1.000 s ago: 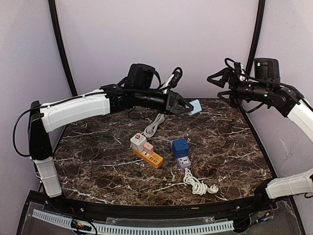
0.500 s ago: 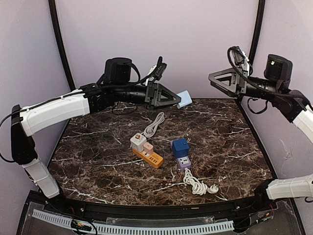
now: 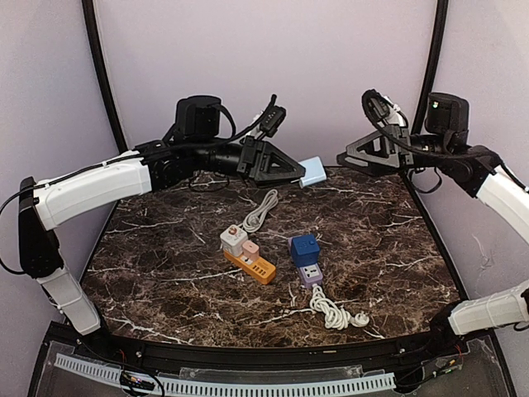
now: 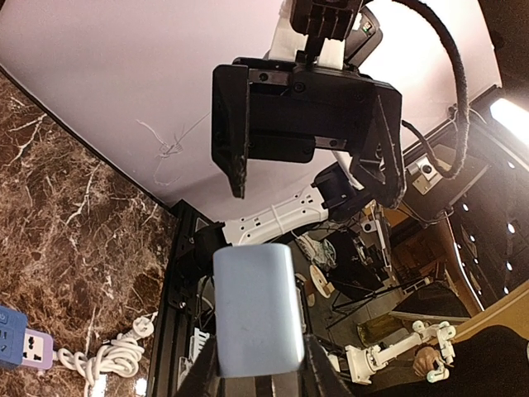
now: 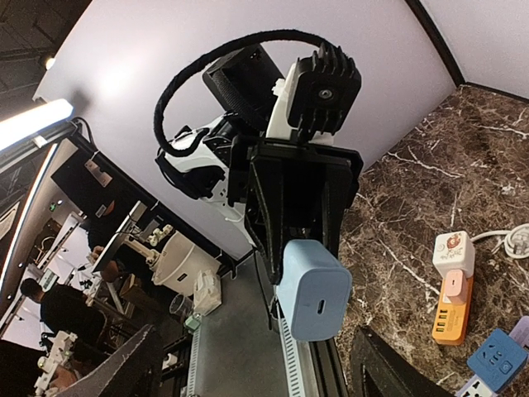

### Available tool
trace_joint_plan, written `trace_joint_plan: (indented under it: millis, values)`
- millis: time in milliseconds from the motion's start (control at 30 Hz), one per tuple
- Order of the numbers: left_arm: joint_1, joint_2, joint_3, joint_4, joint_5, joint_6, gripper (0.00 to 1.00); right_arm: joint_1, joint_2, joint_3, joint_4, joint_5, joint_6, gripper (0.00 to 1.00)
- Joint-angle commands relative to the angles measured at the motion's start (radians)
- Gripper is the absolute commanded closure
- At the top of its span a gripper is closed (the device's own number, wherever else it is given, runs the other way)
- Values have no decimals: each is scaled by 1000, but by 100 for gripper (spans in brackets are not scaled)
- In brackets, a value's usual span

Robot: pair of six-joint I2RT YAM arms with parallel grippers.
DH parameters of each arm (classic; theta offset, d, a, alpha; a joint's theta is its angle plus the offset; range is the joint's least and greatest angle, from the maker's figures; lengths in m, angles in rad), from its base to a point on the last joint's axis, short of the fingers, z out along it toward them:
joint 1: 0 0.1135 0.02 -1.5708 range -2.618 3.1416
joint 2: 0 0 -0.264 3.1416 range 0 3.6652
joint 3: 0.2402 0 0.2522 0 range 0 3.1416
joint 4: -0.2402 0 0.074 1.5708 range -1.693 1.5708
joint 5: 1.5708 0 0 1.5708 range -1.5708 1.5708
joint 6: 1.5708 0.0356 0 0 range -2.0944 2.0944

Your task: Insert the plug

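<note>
Dark brown marble-patterned table (image 3: pixel 397 240), orange rectangular power strip (image 3: pixel 254 265) laid near centre, purple socket block (image 3: pixel 311 274) set just beside it, white bundled cord (image 3: pixel 335 313) laid nearer the front, white cable (image 3: pixel 260 211) stretched toward the back.

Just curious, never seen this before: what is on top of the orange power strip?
A white charger and a smaller pink charger sit on the orange power strip, toward its far end. The sockets beneath them are covered, so their prongs cannot be seen.

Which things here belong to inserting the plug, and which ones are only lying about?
For the job: light-blue charger plug, held in the left gripper; orange power strip or purple power strip, likely the socket.

Just lying about: white adapter, pink adapter, blue cube adapter, coiled white cable.
</note>
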Motion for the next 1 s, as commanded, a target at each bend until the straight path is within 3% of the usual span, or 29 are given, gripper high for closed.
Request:
trace_joint_plan:
  millis: [0, 667, 900, 967]
  values:
    - [-4, -4, 38, 27, 54, -12, 99, -1, 14, 25, 4, -90, 17, 27]
    - [-39, 100, 153, -16, 64, 12, 99, 14, 43, 9, -66, -83, -35, 49]
    - [-41, 116, 176, -71, 66, 29, 99, 13, 66, 17, -131, -46, -89, 51]
    - [-41, 118, 180, -68, 73, 26, 99, 14, 71, 25, -154, -32, -109, 47]
